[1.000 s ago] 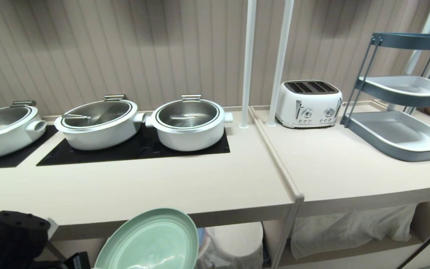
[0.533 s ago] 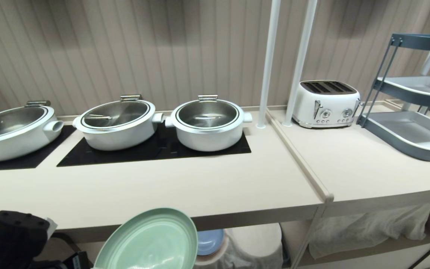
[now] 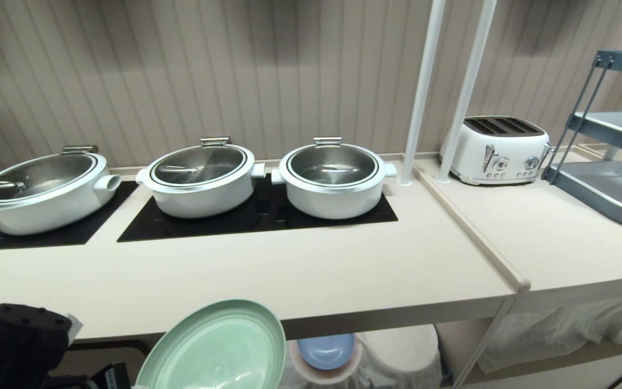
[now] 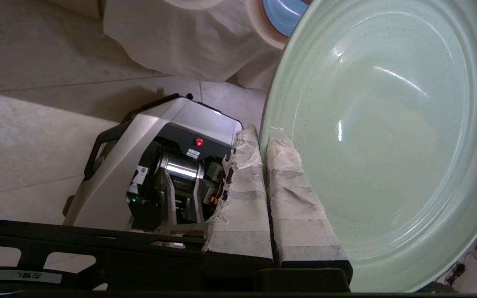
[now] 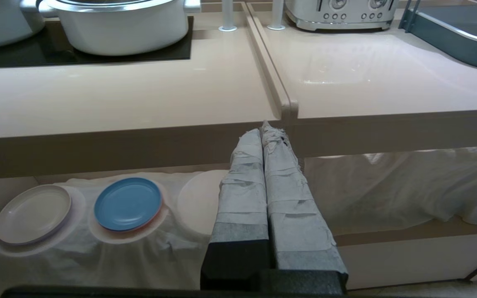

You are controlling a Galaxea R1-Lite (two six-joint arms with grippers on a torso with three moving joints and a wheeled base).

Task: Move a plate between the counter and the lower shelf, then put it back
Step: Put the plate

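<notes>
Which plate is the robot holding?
The mint-green plate, pinched at its rim by the left gripper. The blue and cream plates sit on the shelf.

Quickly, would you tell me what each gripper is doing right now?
Left gripper: shut on the rim of the plate.
Right gripper: shut, holding nothing.

Ahead of my fingers [image 5: 263,136]: thick front edge of the long beige counter [image 3: 311,281].
Above it: bare worktop strip; three white lidded pots [image 3: 332,181] on black glass panels stand farther back.
Below it: lower shelf [image 5: 387,238] opening, crowded by cloth-draped plate stacks, blue plate [image 5: 127,203] and cream plate [image 5: 32,214] on top.
</notes>
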